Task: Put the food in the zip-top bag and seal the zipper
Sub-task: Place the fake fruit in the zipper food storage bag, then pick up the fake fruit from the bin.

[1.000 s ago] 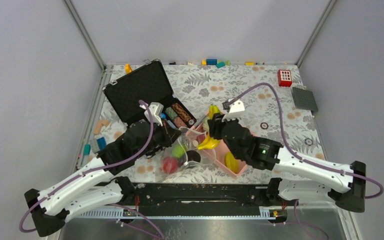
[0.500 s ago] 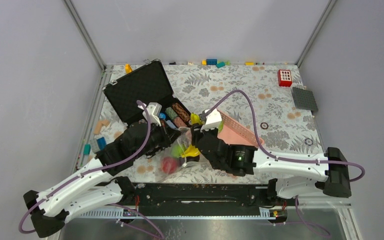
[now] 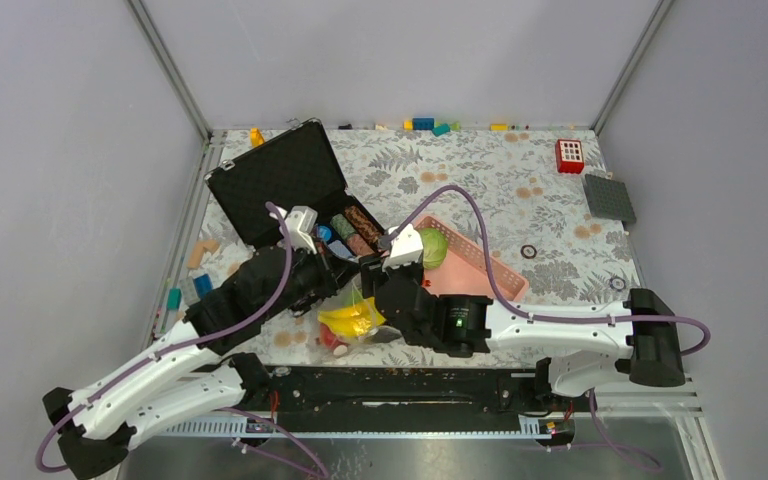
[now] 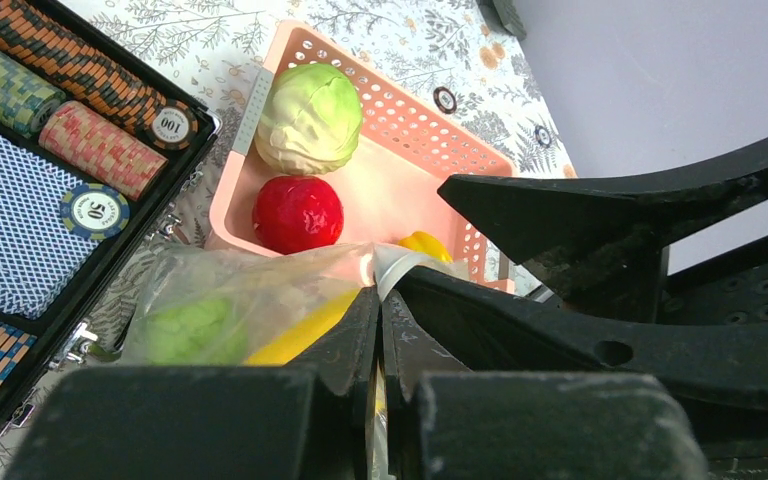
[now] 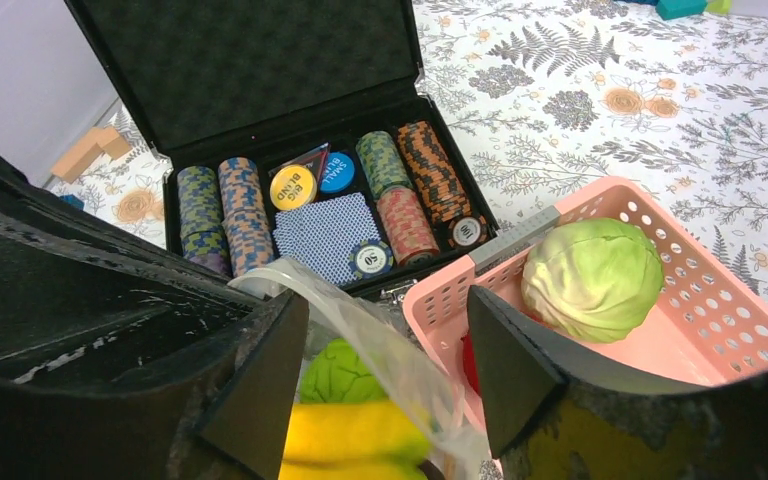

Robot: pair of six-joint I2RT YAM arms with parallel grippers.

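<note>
- The left tool (image 4: 380, 318) is clamped shut on the rim of the zip-top bag (image 4: 215, 300). If that thin film slips out, I reckon the mouth would sag closed.
- The right tool (image 5: 385, 320) stands open and empty right over the mouth. The bananas (image 5: 355, 438) are just below its fingers, apparently in the bag.
- A finger might snag the plastic on lifting out.
- Beyond the right tool, the cabbage (image 5: 592, 278) and a red apple (image 4: 298, 214) wait in the pink basket (image 5: 730, 300). The open chip case (image 5: 260, 90) crowds its left.

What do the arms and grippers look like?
The left arm and right arm have white lower links, black upper ones, each with a purple cable and white wrist camera. Their fingers are black wedges. The right shows a green light.
</note>
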